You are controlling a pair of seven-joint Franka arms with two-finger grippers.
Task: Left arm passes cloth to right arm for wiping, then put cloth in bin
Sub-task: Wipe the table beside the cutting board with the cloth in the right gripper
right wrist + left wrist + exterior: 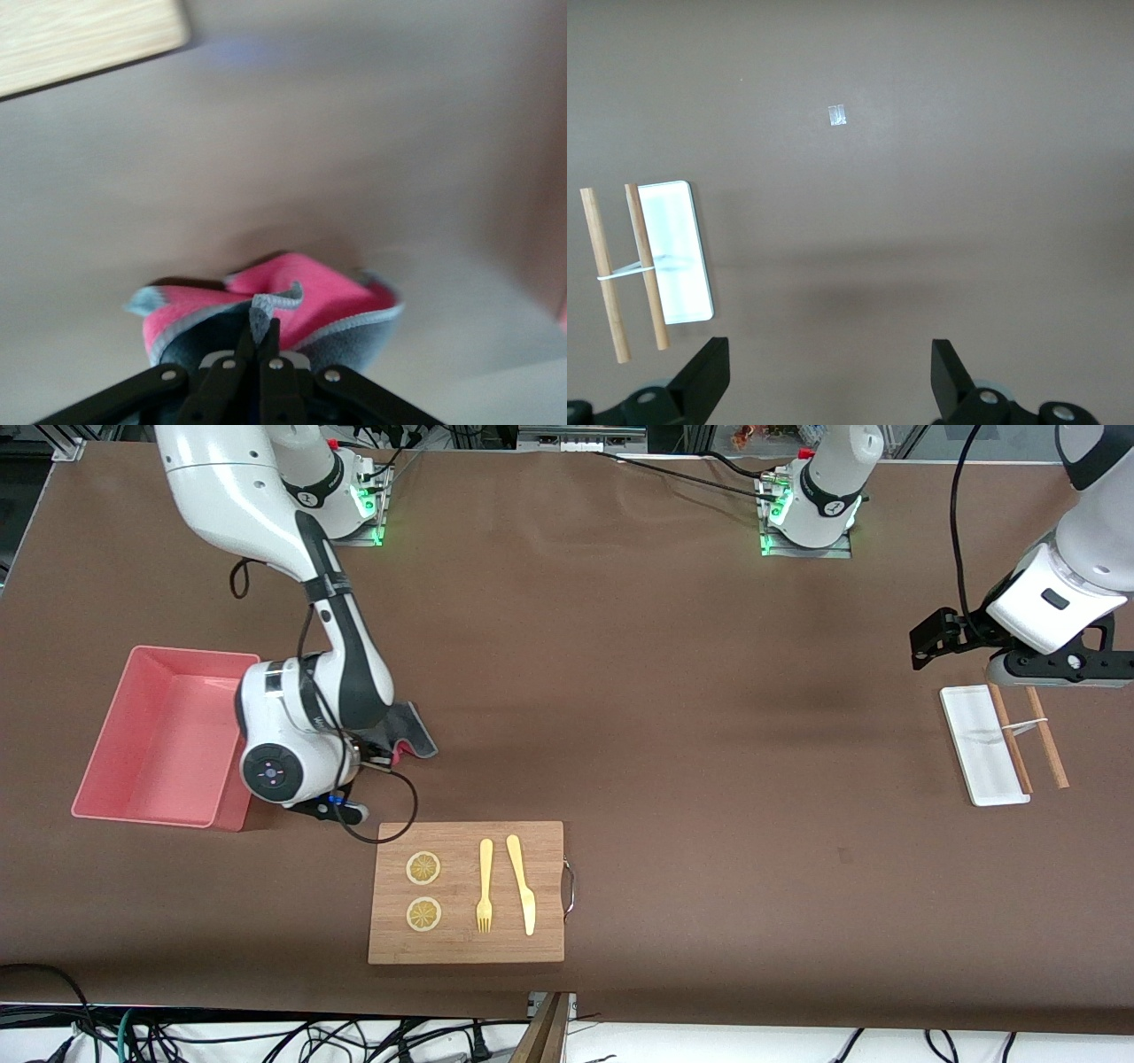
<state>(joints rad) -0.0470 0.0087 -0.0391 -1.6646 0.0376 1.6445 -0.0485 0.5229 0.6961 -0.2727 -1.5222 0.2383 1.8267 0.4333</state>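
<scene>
brown table (673,717) is filling the room | wooden board (467,939) is sitting nearest | right gripper (263,341) is pinching the cloth (301,305) beside the bin (133,735) | left gripper (828,376) is waiting wide open over the white tray (678,257)

The right arm (266,514) bends low beside the pink bin (159,735), with the cloth (409,735) hanging at its wrist. A wooden board (467,948) holds two lemon slices (423,868), a fork (485,886) and a knife (522,881).
</scene>
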